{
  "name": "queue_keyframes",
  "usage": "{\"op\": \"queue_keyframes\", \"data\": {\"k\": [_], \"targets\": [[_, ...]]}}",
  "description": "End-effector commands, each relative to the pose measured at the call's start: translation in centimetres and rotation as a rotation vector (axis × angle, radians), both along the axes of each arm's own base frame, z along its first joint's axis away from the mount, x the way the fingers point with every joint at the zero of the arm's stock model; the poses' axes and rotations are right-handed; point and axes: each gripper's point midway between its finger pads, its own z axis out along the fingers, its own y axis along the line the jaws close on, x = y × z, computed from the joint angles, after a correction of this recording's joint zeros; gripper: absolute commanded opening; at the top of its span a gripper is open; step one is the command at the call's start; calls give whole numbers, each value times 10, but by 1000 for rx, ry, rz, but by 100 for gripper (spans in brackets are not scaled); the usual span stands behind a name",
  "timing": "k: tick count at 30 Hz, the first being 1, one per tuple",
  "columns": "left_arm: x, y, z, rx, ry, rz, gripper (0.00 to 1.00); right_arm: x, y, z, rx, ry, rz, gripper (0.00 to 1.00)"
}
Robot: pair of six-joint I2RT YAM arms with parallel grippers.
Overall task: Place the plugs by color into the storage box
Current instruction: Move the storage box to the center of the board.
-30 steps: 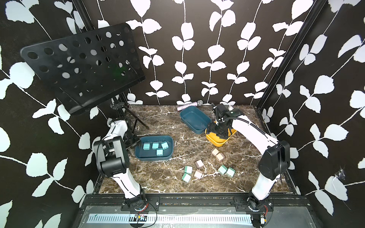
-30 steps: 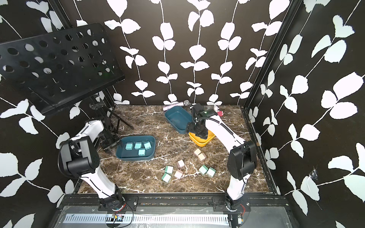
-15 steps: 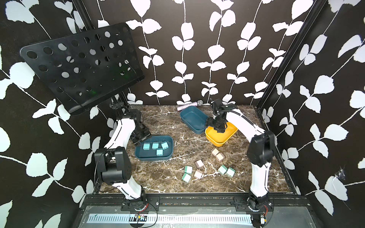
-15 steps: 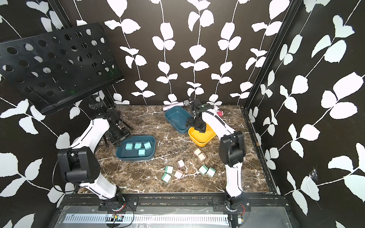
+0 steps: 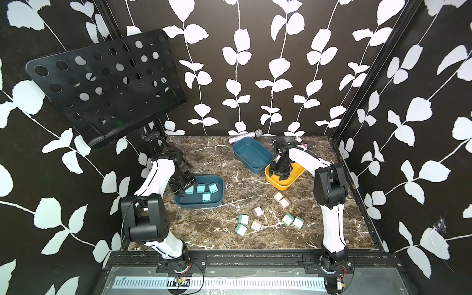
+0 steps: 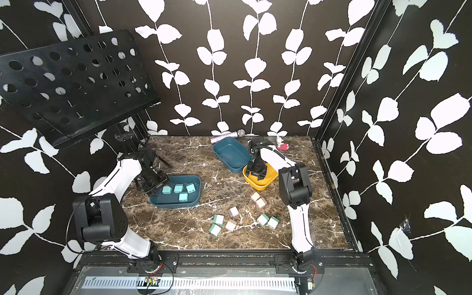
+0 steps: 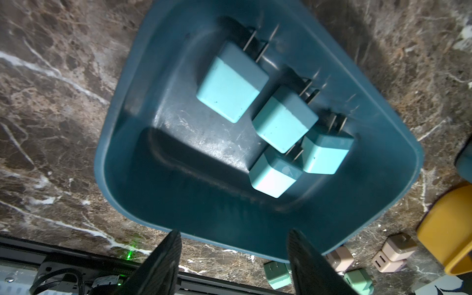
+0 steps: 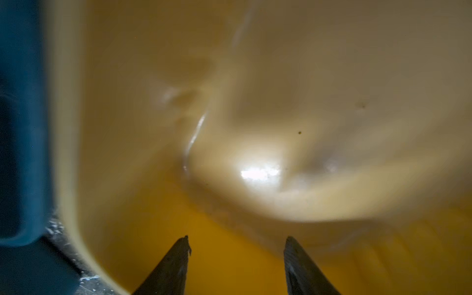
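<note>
The left gripper [image 7: 233, 232] hovers half open, empty, over teal tray [image 5: 204, 204] holding four blue plugs [image 5: 200, 188]; loose mint plugs [image 5: 243, 219] and beige plugs [image 5: 257, 212] look light, rigid: pinch flat sides, off prongs; right gripper [image 8: 236, 238] parted inside yellow tray [image 5: 281, 186], grip unclear

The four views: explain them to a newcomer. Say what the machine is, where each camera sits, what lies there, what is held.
A robot with two white arms. Two views look down from overhead; two come from wrist cameras. On the brown marble table stand a teal plastic box holding four light blue cube plugs, an empty teal box and a yellow box. Four mint green plugs and four pinkish beige plugs lie loose. The left arm's two fingers stand apart at the filled box's rim; the right arm's fingers, apart, reach into the yellow box. Neither holds anything.
</note>
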Motion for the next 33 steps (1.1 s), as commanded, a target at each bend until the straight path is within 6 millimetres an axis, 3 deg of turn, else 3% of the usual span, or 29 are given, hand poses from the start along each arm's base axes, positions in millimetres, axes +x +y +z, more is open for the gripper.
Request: {"op": "queue_keyframes", "data": {"k": [1,5,8,12,16,19,21,24,26,28,33], "targets": [[8,-6,2,-19,-14,-11,68,-18,-12,10,-10,11,8,57],[16,-10,1,-21,-15,-22,68,-43,-50,11,-65,51,-18,57],[19,-15,-1,-25,-14,-30,68,-61,-96,17,-154,78,-74,58],[19,-21,-8,-34,-2,-37,68,-73,-142,22,-210,96,-164,63],[19,-25,-9,-39,-5,-46,68,-81,-175,25,-246,109,-225,64],[19,-25,-9,-36,-2,-51,68,-84,-185,31,-232,92,-272,64],[18,-24,-8,-33,-2,-56,68,-80,-180,44,-204,33,-291,63],[16,-24,-8,-30,-2,-60,68,-66,-150,69,-114,-92,-277,63],[16,-24,-7,-28,-4,-61,68,-64,-118,87,-82,-146,-203,64],[16,-24,-7,-28,-4,-56,68,-75,-76,98,-62,-151,-82,65],[18,-27,-7,-40,-8,-45,68,-113,10,87,-26,-123,178,70]]}}
